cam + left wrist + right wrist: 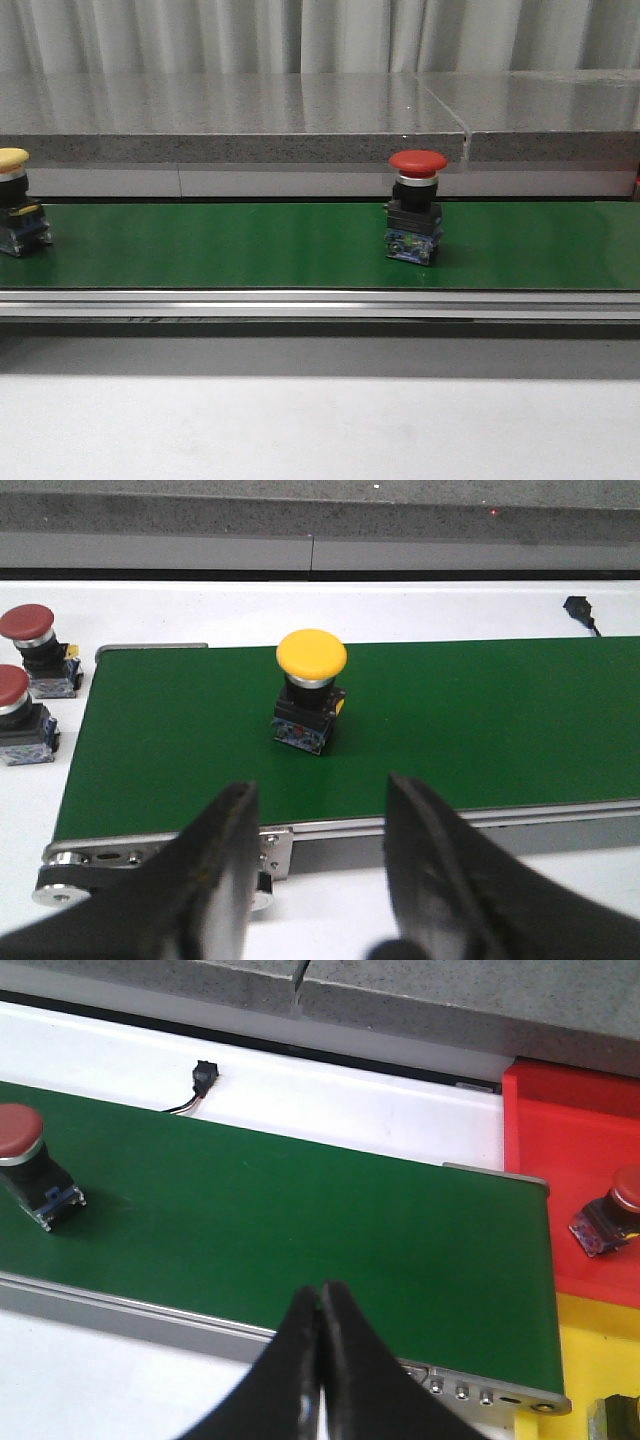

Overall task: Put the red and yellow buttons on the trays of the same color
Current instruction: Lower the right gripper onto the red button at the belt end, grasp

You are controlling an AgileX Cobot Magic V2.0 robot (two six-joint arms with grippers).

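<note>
Fingers of the left gripper point(320, 860) half open, empty, well above the belt point(480, 730) edge, yellow button point(310, 688) upright beyond them. Right gripper point(320, 1360) is pinched closed on nothing; a red button point(30, 1165) stands at that frame's left, red tray point(560, 1160) at right.

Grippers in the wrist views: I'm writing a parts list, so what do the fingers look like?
Left gripper: two broad black fingers with a matte, slightly rounded surface, tapering toward the tips. Right gripper: the same black fingers, narrowing to slim tips. No cables, labels or markings show on either.
</note>
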